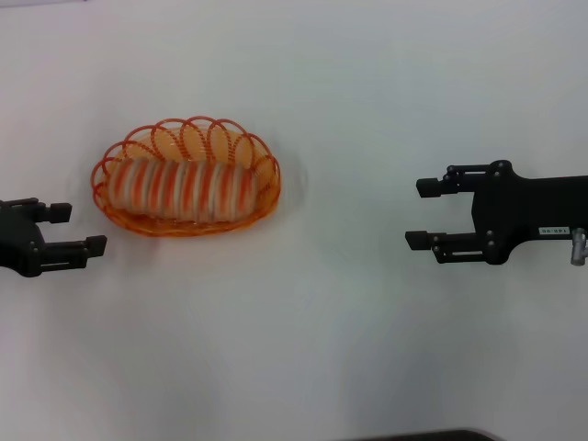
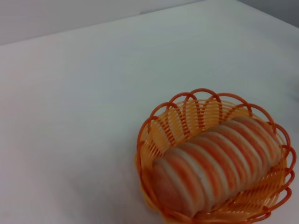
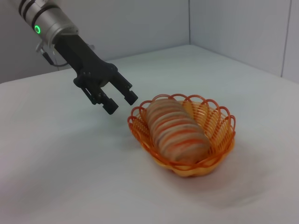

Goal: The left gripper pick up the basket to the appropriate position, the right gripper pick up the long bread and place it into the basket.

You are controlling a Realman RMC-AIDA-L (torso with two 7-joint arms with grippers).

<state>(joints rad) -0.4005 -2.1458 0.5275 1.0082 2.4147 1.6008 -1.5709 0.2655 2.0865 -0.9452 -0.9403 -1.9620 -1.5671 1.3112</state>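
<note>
We see the basket (image 1: 108, 207) resting on the white surface (image 1: 322, 349), left of centre, with the long bread (image 1: 182, 187) lying lengthwise inside it, filling most of its length. Our left gripper (image 1: 81, 229) hovers just beside the basket's near-left end, apart from it, jaws wide and holding nothing. Our right gripper (image 1: 421, 213) hangs well apart to the right, its jaws also spread wide and empty, pointing toward the basket.

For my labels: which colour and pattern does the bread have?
Pale beige with orange crosswise stripes; the long bread shows best in the left wrist view.
</note>
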